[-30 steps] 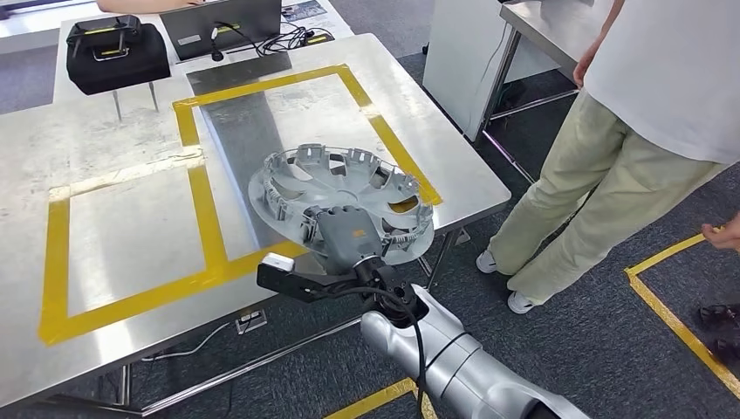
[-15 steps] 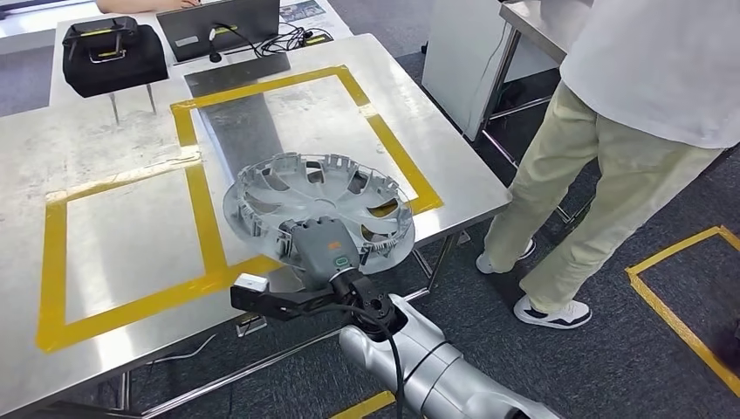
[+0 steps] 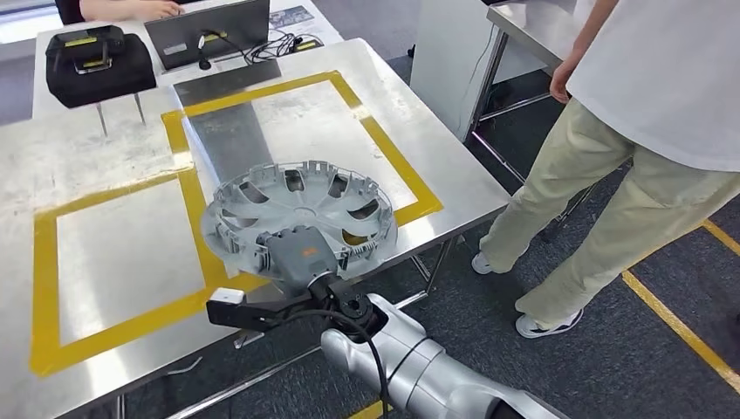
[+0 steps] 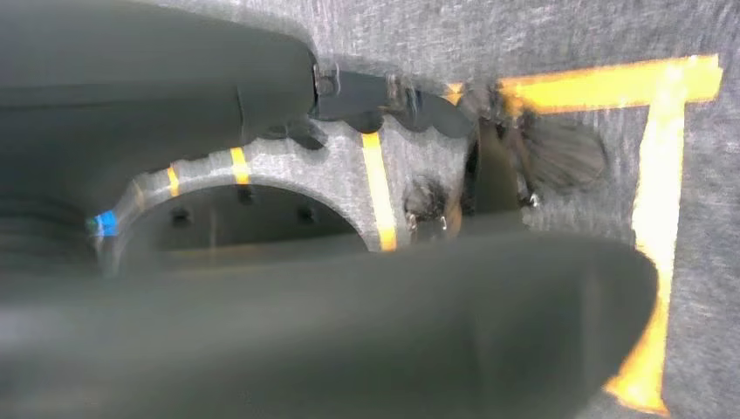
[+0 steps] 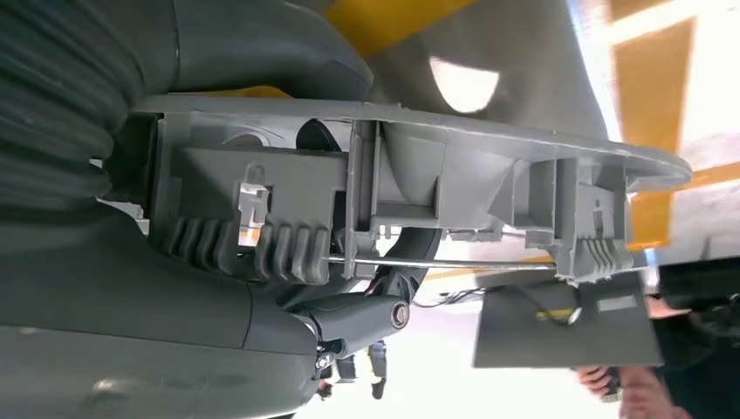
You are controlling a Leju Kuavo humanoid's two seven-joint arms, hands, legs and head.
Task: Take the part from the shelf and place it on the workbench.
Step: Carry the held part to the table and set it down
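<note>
Leftward goes the part (image 3: 301, 209) compared with a second ago: the grey wheel cover that hung over the yellow tape near the workbench's right edge now sits lower left of frame centre in the head view, and the whole picture has shifted a little too, so the camera has moved as well. Nearest the camera, the silver right arm (image 3: 419, 375) rises from the bottom edge, and the right hand (image 3: 297, 257) grips the cover's near rim, fingers clamped on it. The right wrist view confirms it: the right hand's thumb (image 5: 253, 44) lies on one face of the part's rim and dark fingers (image 5: 157, 332) press on the other, ribbed clips showing between. The cover is tilted, inner side up, above the workbench (image 3: 113, 148) where the two yellow tape frames (image 3: 188, 188) meet; whether it touches the metal cannot be told. The left hand (image 4: 305, 297) shows as a blurred grey mass in the left wrist view, over grey carpet with yellow floor tape, and how its fingers lie cannot be told. At the right, a person (image 3: 646, 131) in a white shirt and pale trousers stands beside the bench. Far upper left, a black case (image 3: 96, 57) and a laptop (image 3: 209, 30) sit at the back edge.
</note>
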